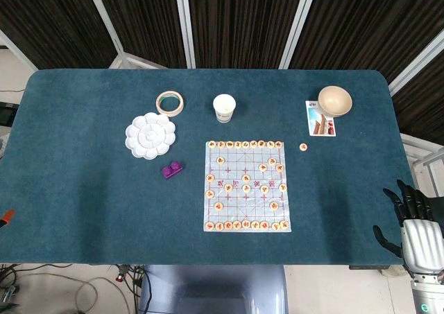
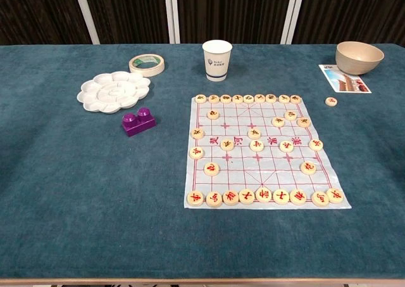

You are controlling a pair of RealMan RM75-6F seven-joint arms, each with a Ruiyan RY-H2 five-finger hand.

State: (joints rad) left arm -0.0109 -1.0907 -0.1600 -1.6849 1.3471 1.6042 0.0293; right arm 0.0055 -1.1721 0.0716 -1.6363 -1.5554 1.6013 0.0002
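Observation:
A Chinese chess board [image 1: 246,186] [image 2: 261,151] lies on the teal table, with several round wooden pieces on it. One lone piece [image 1: 303,147] [image 2: 331,101] lies off the board to its right. My right hand [image 1: 415,225] hovers at the table's near right corner in the head view, fingers spread and holding nothing, well away from the board. The chest view does not show it. My left hand is in neither view.
A white paper cup [image 1: 224,108] [image 2: 216,60] stands behind the board. A tape roll [image 1: 169,102] [image 2: 146,64], a white flower-shaped palette [image 1: 150,135] [image 2: 114,91] and a purple brick [image 1: 172,169] [image 2: 138,121] sit left. A beige bowl [image 1: 335,100] [image 2: 359,57] and a card [image 1: 320,118] [image 2: 345,78] sit right.

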